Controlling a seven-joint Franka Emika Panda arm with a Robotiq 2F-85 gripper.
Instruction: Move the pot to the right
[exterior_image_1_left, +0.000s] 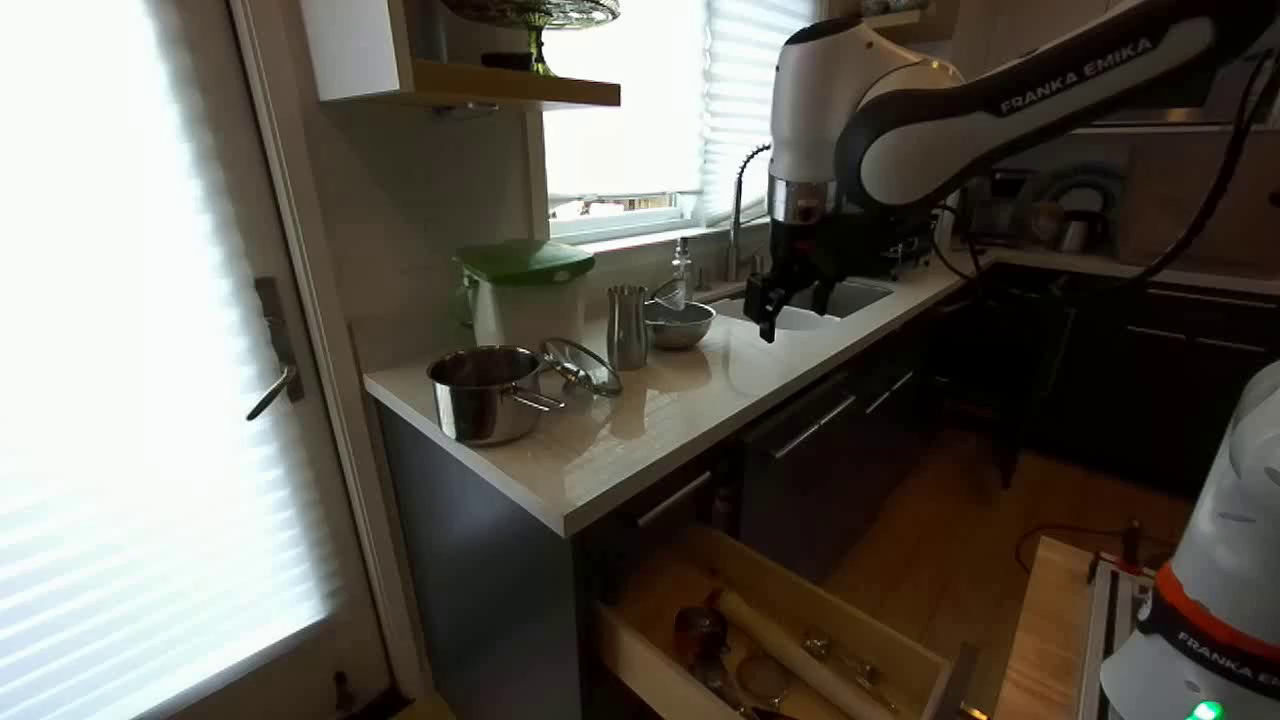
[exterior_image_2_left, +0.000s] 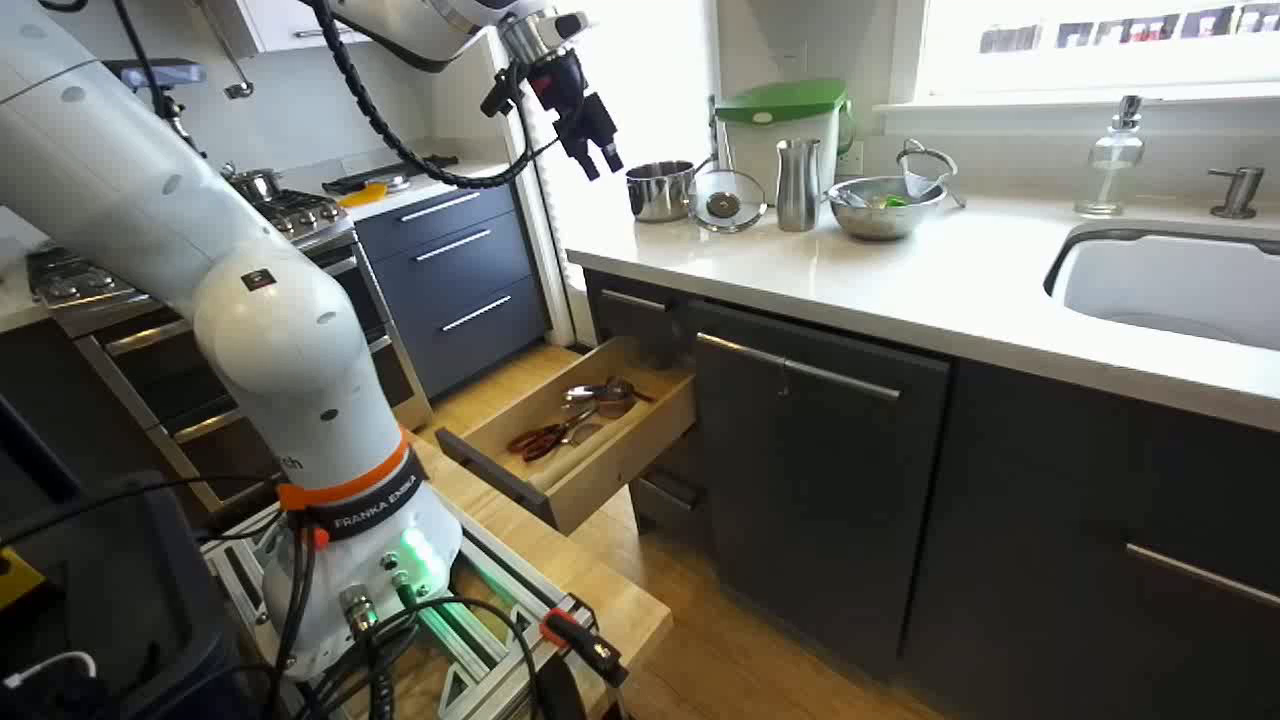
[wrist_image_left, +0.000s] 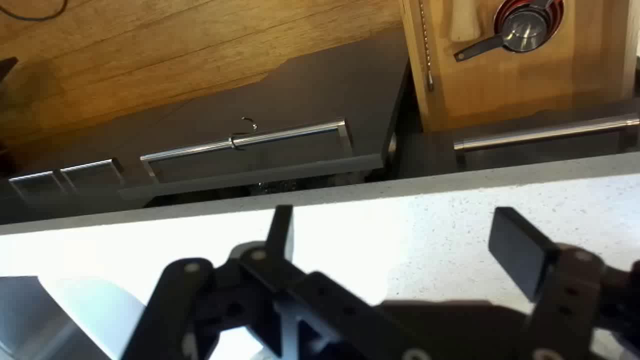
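Observation:
The pot (exterior_image_1_left: 487, 412) is a shiny steel cylinder with a wire handle. It stands upright and uncovered on the counter near its end; it also shows in an exterior view (exterior_image_2_left: 660, 193). It is out of view in the wrist view. A glass lid (exterior_image_1_left: 583, 368) leans beside it and also shows in an exterior view (exterior_image_2_left: 728, 202). My gripper (exterior_image_1_left: 795, 315) is raised above the counter, apart from the pot, and points down. It also shows in an exterior view (exterior_image_2_left: 603, 166). In the wrist view its fingers (wrist_image_left: 392, 240) are wide apart with only countertop behind them.
A steel pitcher (exterior_image_1_left: 628, 330), a metal bowl (exterior_image_1_left: 682, 330) and a green-lidded bin (exterior_image_1_left: 525, 310) stand beyond the pot. The sink (exterior_image_2_left: 1170, 285) lies farther along the counter. A drawer (exterior_image_2_left: 620, 468) with utensils stands open below. A shelf (exterior_image_1_left: 510, 85) hangs above.

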